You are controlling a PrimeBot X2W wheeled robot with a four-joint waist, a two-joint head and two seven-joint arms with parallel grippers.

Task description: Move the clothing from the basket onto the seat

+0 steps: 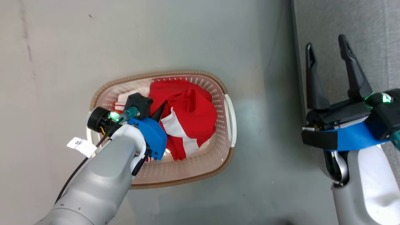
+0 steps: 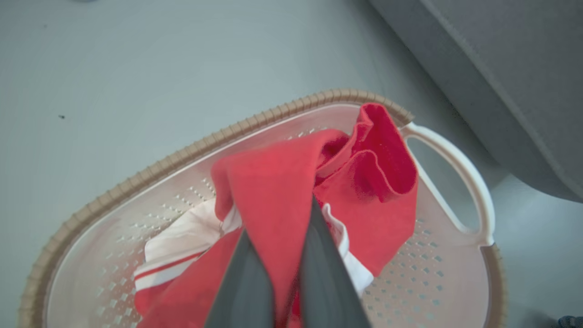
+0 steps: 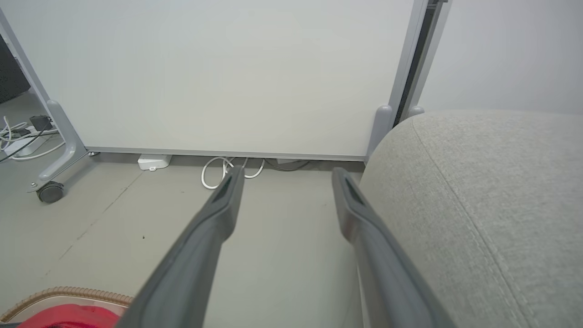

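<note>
You're looking at a smooth grey floor [image 1: 187, 37], and the basket [image 1: 215, 150] sits straight on it. Just to your right stands the seat [image 1: 328, 18]. White cables [image 3: 207, 175] lie along the far panel [image 3: 227, 68].

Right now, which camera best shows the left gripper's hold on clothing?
Left wrist view: the left gripper is shut on a red fold of the clothing. Head view: its wrist partly hides the pinch. Right wrist view: a red edge.
</note>
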